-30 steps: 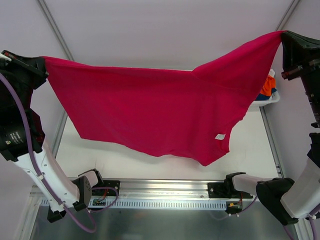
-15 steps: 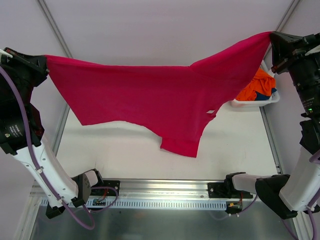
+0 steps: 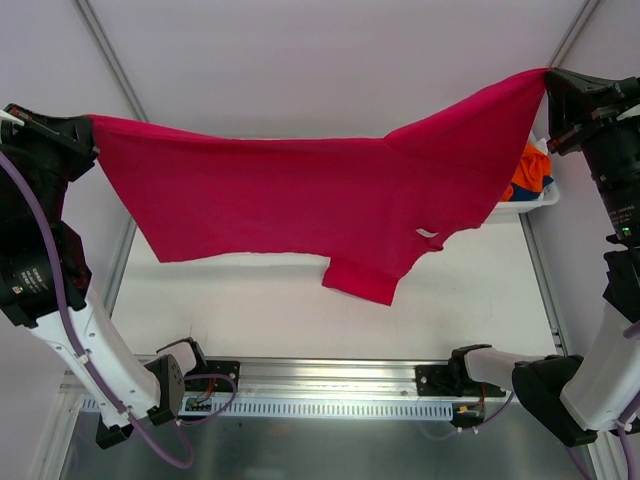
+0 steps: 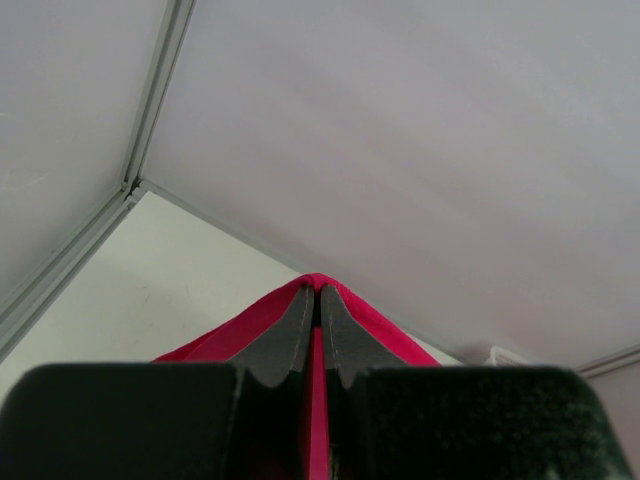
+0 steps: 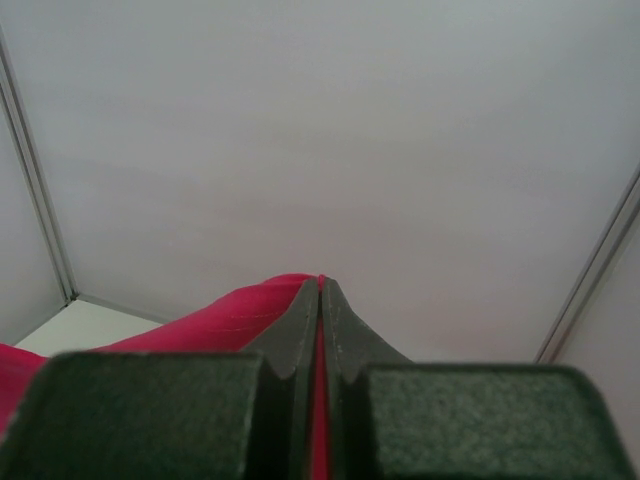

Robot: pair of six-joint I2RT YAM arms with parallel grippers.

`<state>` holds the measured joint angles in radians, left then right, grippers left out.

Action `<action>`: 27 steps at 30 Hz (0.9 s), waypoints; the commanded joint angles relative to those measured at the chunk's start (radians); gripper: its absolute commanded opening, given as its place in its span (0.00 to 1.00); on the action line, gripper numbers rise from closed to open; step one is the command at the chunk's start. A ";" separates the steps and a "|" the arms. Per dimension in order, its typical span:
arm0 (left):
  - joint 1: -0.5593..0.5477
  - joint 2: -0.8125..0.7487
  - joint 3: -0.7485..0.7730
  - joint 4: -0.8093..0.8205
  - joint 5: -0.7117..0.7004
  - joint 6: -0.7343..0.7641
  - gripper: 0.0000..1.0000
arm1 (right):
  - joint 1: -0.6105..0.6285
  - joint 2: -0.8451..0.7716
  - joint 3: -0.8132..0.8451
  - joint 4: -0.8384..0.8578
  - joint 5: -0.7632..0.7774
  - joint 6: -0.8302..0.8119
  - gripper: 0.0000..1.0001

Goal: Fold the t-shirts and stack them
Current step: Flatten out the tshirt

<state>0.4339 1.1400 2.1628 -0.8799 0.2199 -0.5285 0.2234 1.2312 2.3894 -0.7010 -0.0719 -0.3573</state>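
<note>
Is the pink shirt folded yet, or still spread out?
Spread, not folded. The pink shirt hangs stretched in the air between the left pincer and the right pincer, each shut on a corner.

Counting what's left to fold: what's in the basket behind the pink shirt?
Orange cloth with some blue and white shows in the basket. The pink shirt hides the basket's left part, so no count is possible.

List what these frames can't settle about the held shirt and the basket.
- Magenta t-shirt, top view: it hangs between the left hand and right hand; whether its lower edge touches the table is unclear.
- White basket, top view: mostly hidden by the shirt; only orange and blue cloth peeks out, count unknown.
- Wrist views: the fingers block the grip points.
</note>
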 commanded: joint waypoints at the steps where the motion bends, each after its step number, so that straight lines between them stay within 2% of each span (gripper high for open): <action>1: 0.009 -0.005 0.005 0.025 0.001 -0.002 0.00 | 0.001 -0.013 -0.004 0.058 0.018 0.003 0.00; 18: 0.009 -0.023 0.012 0.022 0.010 0.009 0.00 | 0.002 -0.058 0.008 0.012 0.046 -0.005 0.00; 27: 0.009 -0.092 0.011 0.002 -0.004 0.009 0.00 | 0.001 -0.148 0.028 -0.038 0.041 0.009 0.00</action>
<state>0.4339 1.0828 2.1628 -0.8818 0.2268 -0.5282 0.2234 1.1198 2.3798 -0.7544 -0.0631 -0.3550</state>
